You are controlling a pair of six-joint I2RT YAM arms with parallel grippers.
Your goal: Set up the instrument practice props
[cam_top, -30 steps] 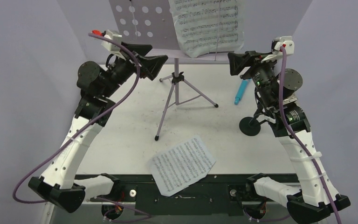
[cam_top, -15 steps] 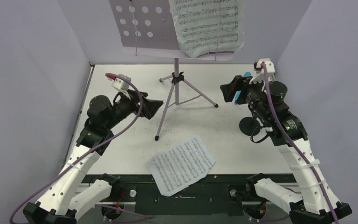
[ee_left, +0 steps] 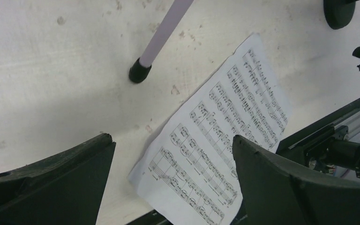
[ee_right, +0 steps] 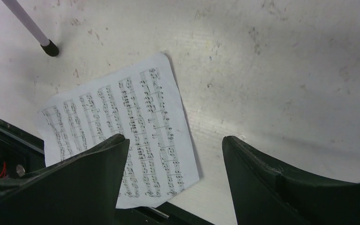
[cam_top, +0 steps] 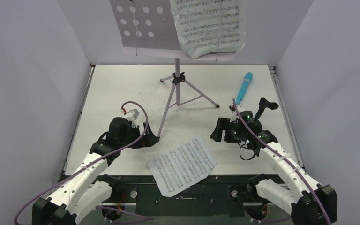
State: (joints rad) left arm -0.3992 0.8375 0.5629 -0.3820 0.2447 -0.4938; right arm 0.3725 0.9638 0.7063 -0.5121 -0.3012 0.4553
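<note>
Both empty and spread wide, the left gripper (ee_left: 172, 140) and right gripper (ee_right: 174, 140) hang near the loose sheet (cam_top: 183, 165) overhanging the table's (cam_top: 122, 84) near edge; best pinch its free corner, lifting gently.

The whole scene is taken in from a fixed camera set high above the near edge, faced down and toward the far wall. The left wrist view is set low and close over the desk (cam_top: 122, 93), faced down and rightward between its own jaws. The right wrist view, equally close, is faced down and leftward. The loose sheet-music page (cam_top: 183, 165) at the near edge and the lilac stand leg (ee_left: 165, 33) are shared by all three views.
</note>
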